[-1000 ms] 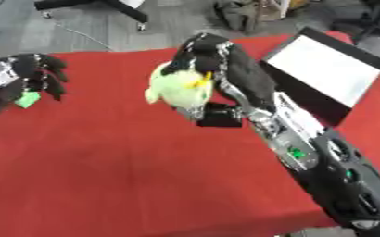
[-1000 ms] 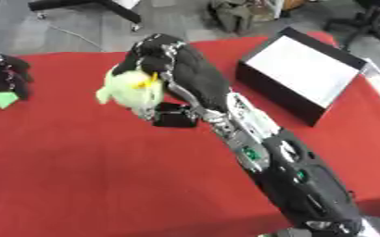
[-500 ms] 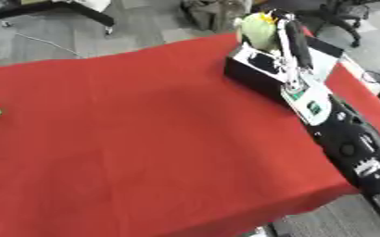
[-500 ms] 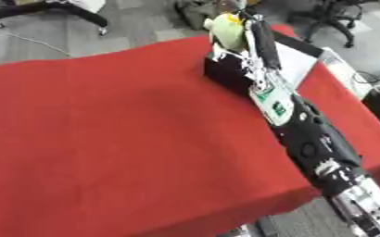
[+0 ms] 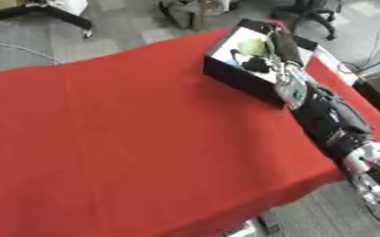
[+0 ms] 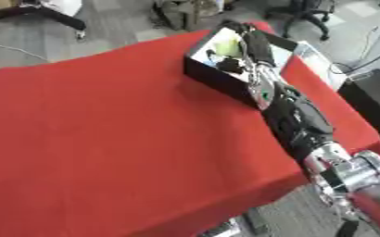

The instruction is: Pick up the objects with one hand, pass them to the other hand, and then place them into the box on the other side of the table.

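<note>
The right hand (image 5: 273,48) reaches into the black box (image 5: 235,76) at the far right corner of the tabletop (image 5: 128,139). Its fingers are spread open beside a pale yellow-green soft object (image 5: 252,46), which sits over the box's white inside, below the level of the rim as far as can be told. The thumb (image 5: 243,61) shows as a dark shape just under the object, against the white floor of the box.

The right arm (image 5: 331,122) runs from the lower right edge of the view up along the right edge of the tabletop and crosses the near right end of the box's wall. The box stands askew to the table's edges, with its long dark near wall facing the middle of the red cloth and its far corner close to the back edge.

The red cloth covers the whole tabletop, and its broad middle and left stretch lie open. The front edge of the tabletop falls away at the lower right, where grey floor shows beyond it. Past the far edge there is grey floor with a chair base (image 5: 47,11) at the upper left, a dark bag (image 5: 185,9) near the top middle, and another chair (image 5: 311,21) behind the box. A dark case (image 6: 371,99) stands on the floor to the right of the tabletop.
</note>
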Controlling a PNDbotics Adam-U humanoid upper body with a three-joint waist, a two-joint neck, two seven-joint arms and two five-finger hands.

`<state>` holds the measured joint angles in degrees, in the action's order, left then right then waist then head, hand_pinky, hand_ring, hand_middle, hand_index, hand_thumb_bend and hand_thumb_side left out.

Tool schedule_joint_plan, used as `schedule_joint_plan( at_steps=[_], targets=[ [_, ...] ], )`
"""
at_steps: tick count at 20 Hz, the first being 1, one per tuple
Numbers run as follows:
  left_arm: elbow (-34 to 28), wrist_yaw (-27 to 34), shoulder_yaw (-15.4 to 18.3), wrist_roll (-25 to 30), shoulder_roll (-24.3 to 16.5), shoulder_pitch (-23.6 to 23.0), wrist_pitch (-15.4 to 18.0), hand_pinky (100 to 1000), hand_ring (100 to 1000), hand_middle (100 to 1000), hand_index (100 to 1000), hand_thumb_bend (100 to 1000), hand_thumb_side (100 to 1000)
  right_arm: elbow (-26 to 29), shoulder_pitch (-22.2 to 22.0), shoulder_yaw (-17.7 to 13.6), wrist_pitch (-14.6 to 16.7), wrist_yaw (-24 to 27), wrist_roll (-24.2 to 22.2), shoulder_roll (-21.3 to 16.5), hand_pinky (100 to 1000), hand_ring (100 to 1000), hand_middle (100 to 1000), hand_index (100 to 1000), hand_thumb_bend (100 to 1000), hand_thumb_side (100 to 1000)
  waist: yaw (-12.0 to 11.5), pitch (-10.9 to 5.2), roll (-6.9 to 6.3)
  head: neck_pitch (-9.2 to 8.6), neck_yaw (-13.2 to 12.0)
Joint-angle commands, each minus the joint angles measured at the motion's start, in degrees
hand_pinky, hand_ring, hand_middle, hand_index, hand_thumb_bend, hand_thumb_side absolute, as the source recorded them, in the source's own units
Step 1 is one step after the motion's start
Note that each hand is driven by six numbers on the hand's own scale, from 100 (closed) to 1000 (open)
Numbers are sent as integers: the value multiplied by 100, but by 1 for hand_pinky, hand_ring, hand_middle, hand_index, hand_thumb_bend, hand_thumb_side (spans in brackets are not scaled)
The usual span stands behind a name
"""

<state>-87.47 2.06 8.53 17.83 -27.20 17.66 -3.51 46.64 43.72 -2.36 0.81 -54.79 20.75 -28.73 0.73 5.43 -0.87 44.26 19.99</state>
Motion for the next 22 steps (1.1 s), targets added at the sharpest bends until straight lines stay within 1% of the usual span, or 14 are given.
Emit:
schedule_joint_plan(
  at_steps=[1,3,5,7,8,10,12,14,15,17,18,19,20,22],
  targets=[
    [-119,-93,106,-45,-134,119,-7,594,573,592,770,603,718,786,-44,-103,-70,-483,101,-250,888,952,798,941,762,544,8,-82,31,-14,-47],
    [-95,-195,123,-92,-178,176,-21,597,577,596,771,606,711,1525,-263,-73,77,-637,287,-206,884,938,795,939,687,447,20,-77,40,-14,-216],
    [-16,-413,133,-166,-285,290,-51,603,584,603,774,616,693,2465,-565,103,441,-739,399,-118,880,927,806,941,591,378,40,-69,36,-14,-687],
    [141,-764,122,-243,-410,453,-72,611,593,614,779,603,673,3386,-902,330,826,-729,256,35,864,907,798,941,538,367,76,-63,29,-14,-1238],
    [250,-974,117,-259,-473,551,-72,620,601,622,784,609,657,3798,-1058,462,990,-667,120,131,861,904,793,939,503,360,94,-63,26,-14,-1472],
    [546,-1569,89,-273,-625,768,-76,649,629,652,805,635,631,4517,-1351,734,1365,-594,-137,373,852,890,776,935,461,355,139,-68,16,-14,-1858],
    [1000,-2335,5,-261,-819,1041,-141,666,647,669,819,655,610,5052,-1602,972,1655,-556,-358,642,847,881,763,933,438,353,183,-74,9,-14,-2127],
    [1531,-3164,-139,-265,-1023,1329,-244,696,670,697,834,683,566,5368,-1794,1179,1861,-486,-530,882,840,873,737,923,400,359,224,-81,10,-14,-2342],
    [1826,-3565,-222,-248,-1099,1480,-279,707,678,711,841,697,555,5461,-1871,1270,1940,-413,-599,980,838,870,726,919,374,365,243,-83,15,-14,-2434],
    [2437,-4257,-349,-218,-1190,1787,-329,721,691,728,853,726,549,5579,-1988,1414,2068,-260,-715,1108,835,866,710,914,350,368,273,-82,34,-14,-2581],
    [2729,-4553,-391,-235,-1207,1940,-346,730,702,745,866,703,562,5620,-2028,1464,2112,-185,-762,1143,834,865,704,913,390,392,285,-78,46,-14,-2632],
    [3001,-4817,-417,-278,-1210,2089,-373,734,707,752,871,764,555,5655,-2059,1507,2148,-114,-805,1167,832,864,699,911,325,370,299,-73,61,-14,-2673],
    [3275,-5054,-415,-373,-1187,2249,-422,734,711,756,872,775,558,5687,-2088,1546,2176,-38,-842,1192,831,863,694,909,311,371,317,-66,82,-14,-2709],
    [3717,-5336,-370,-657,-1107,2506,-537,733,720,766,879,805,570,5749,-2123,1597,2211,98,-898,1230,830,860,686,907,292,371,358,-48,120,-14,-2763]
  ],
)
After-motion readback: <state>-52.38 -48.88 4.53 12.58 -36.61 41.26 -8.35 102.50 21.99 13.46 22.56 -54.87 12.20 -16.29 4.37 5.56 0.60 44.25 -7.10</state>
